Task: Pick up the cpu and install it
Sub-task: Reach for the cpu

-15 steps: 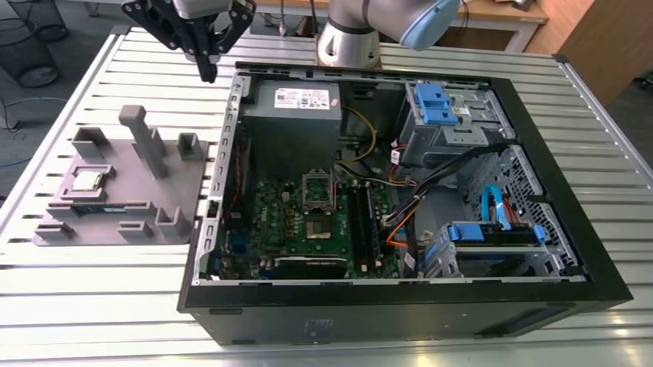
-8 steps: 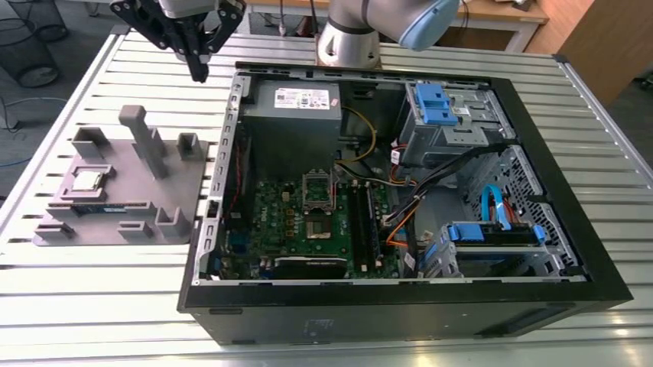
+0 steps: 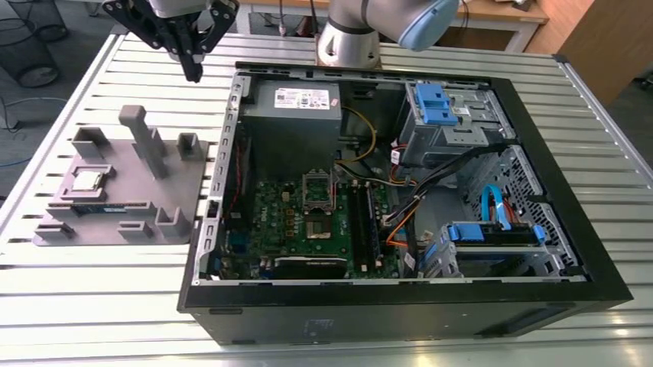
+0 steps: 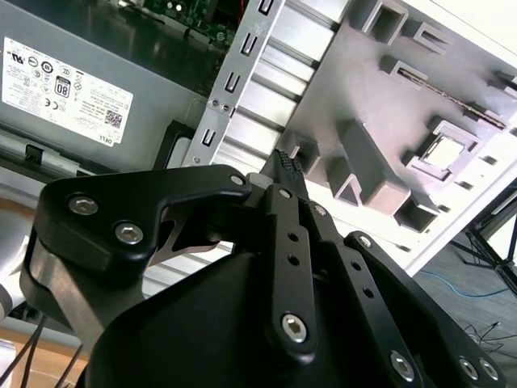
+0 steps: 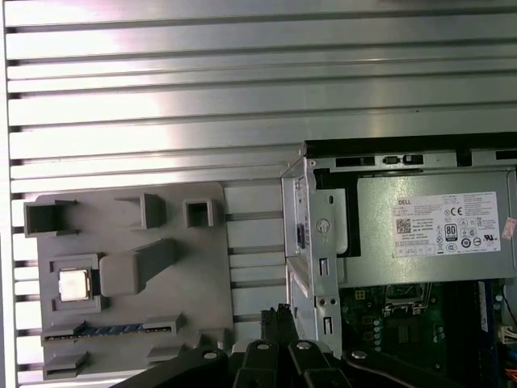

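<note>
Silver-topped flat square cpu [image 3: 87, 180]: sits in a shallow recess of the grey plastic fixture plate [image 3: 173, 172], on the exterior view's left, nothing touching it.
Long green memory stick [image 3: 102, 207]: lies in its own slot of the same plate, just beside the cpu.
Black linkage-fingered gripper [image 3: 192, 73]: hovers over the slatted aluminium table [image 3: 61, 306], beyond the plate's far edge and near the corner of the open black computer case [image 3: 408, 306]. Its fingertips are pressed together with nothing between them, and it is well apart from the cpu.
Rectangular metal socket frame with a dark centre [image 3: 318, 193]: on the green motherboard [image 3: 275, 222] inside the case; appears to hold no chip.
Progress: by my reading, no step is done. The cpu is not yet grasped, so lifting it, carrying it to the case and seating it in the socket are all left.
</note>
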You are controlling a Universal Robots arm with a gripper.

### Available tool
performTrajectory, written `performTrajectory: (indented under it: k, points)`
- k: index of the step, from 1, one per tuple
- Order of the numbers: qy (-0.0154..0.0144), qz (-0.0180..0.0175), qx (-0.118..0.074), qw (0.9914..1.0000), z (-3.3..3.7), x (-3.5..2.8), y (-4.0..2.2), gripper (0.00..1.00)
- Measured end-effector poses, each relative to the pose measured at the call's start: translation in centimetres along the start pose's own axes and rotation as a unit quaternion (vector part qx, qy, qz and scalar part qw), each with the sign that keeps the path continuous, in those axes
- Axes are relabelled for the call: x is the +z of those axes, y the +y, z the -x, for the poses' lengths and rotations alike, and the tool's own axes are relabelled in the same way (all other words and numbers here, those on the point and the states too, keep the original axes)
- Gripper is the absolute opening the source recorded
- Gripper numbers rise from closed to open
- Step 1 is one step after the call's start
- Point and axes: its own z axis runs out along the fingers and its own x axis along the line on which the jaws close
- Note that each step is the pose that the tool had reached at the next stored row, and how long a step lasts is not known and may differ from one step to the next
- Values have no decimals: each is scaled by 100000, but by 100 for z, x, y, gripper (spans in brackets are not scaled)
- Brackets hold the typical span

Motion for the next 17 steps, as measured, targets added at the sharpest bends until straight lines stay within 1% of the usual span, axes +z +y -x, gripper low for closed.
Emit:
performTrajectory:
  k: [11, 17]
  points:
    - [1, 11, -3, 100000, -10, 0, -1, 11]
    - [3, 9, -1, 100000, -57, 3, -4, 11]
